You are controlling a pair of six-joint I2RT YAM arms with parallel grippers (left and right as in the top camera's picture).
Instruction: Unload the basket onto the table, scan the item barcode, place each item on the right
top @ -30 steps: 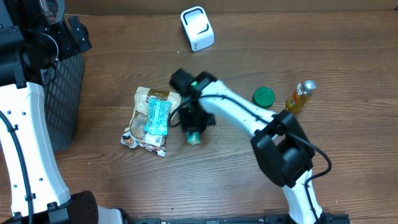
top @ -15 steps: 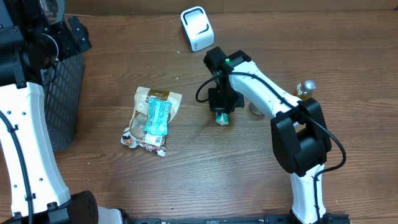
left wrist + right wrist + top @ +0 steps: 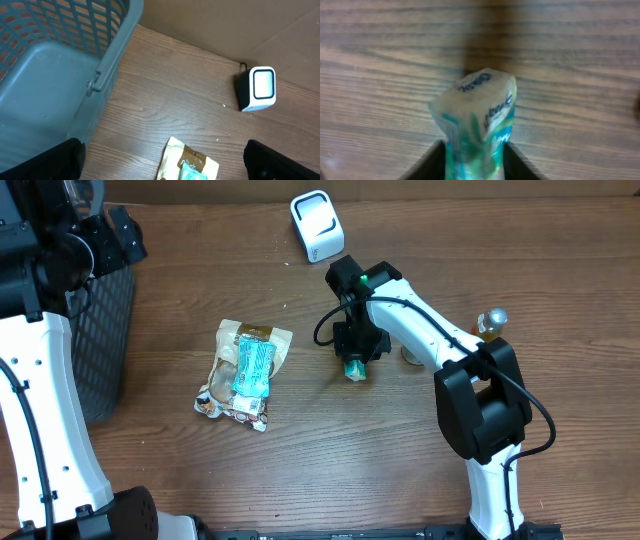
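A teal and white packet (image 3: 354,369) stands end-down on the wood table, below the white barcode scanner (image 3: 318,225). My right gripper (image 3: 356,355) is over it. In the right wrist view the packet (image 3: 477,115) fills the gap between the two dark fingers, and the gripper (image 3: 474,150) is opening to let go of it. My left gripper (image 3: 162,160) hangs wide open with nothing in it, high over the table. Its view takes in the scanner (image 3: 257,88) at the right, its window facing up.
A pile of snack bags (image 3: 245,370) lies left of centre, its top edge also in the left wrist view (image 3: 187,162). A grey mesh basket (image 3: 105,340) stands at the left edge. An amber bottle (image 3: 487,325) stands behind the right arm.
The right arm carried the teal packet from beside the snack pile to the right and up, closer to the scanner. Over the last half second it barely shifted. The left arm has stayed still.
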